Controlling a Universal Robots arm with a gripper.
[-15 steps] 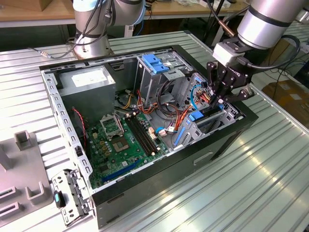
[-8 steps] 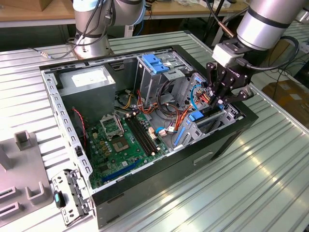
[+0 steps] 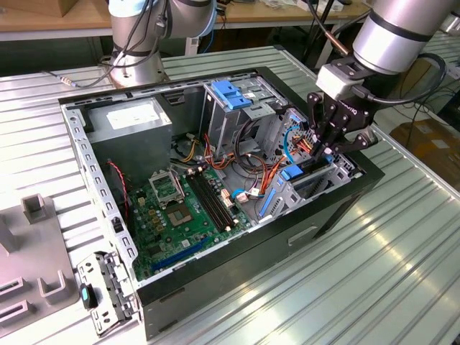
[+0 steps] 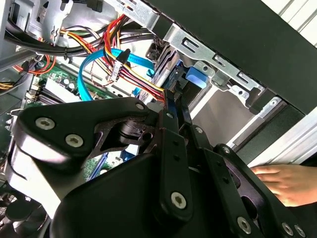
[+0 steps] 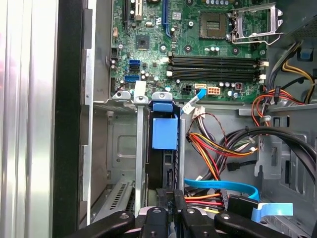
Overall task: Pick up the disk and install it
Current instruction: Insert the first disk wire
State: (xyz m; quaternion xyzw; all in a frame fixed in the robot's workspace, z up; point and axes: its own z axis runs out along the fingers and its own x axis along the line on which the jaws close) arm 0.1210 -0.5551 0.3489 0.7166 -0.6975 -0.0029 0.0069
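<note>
The gripper [image 3: 325, 147] hangs inside the open computer case [image 3: 215, 302], at the drive bay [image 3: 316, 183] by the case's wall on the exterior view's right. Its fingers [image 5: 170, 210] are pinched together on the edge of the disk [image 5: 164, 133], which stands on edge in the bay's narrow slot, metal walls close on both sides. Cables [image 5: 218, 148] crowd the motherboard [image 5: 198, 44] side. No writing is readable on the disk.

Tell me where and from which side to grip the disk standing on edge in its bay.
Judging by its pose, grip the disk by its thin exposed edge, coming from the case's open side. It stands on edge between metal bay walls, so its broad faces look blocked. The end effector sits there now.
</note>
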